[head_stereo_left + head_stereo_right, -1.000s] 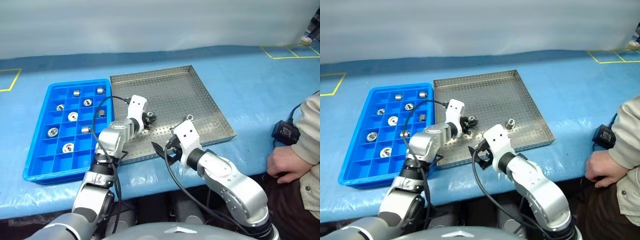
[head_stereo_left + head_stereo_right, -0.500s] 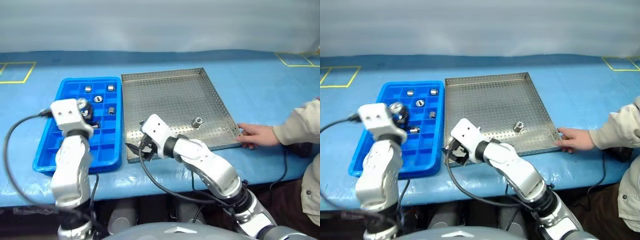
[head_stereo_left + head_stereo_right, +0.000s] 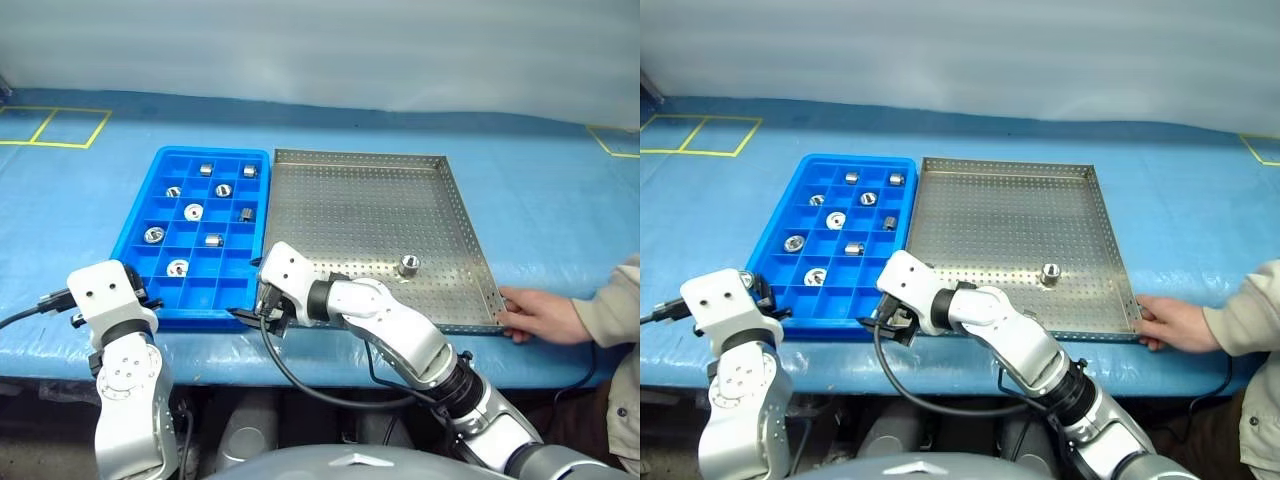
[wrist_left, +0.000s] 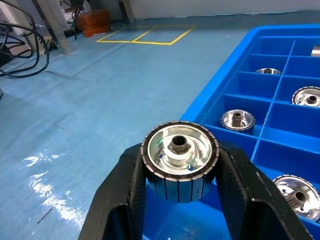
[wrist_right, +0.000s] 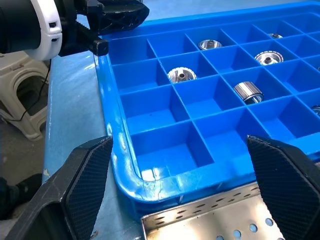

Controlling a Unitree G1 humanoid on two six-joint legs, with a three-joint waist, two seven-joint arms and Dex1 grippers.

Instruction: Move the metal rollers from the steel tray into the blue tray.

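One roller (image 4: 180,165) pinched in left gripper (image 4: 181,172), near blue tray's (image 3: 140,225) outer near corner, seemingly just off its rim. Nine more in compartments, one (image 3: 408,266) left on steel tray (image 3: 340,200). Right gripper (image 5: 185,185) spread wide, empty, at trays' near junction.

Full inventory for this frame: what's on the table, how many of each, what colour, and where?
blue tray: one, bright blue, on the table left of the steel tray.
steel tray: one, grey, perforated, centre of the table.
rollers in the blue tray: nine, silver, spread over its compartments.
roller in the steel tray: one, silver, near its front right.
held roller: one, silver, beside the blue tray's outer edge.
table: one, blue cover, yellow tape marks.
person's hand: one, at the steel tray's near right corner.
left gripper: black, shut on the held roller.
right gripper: black, open, at the blue tray's near corner.
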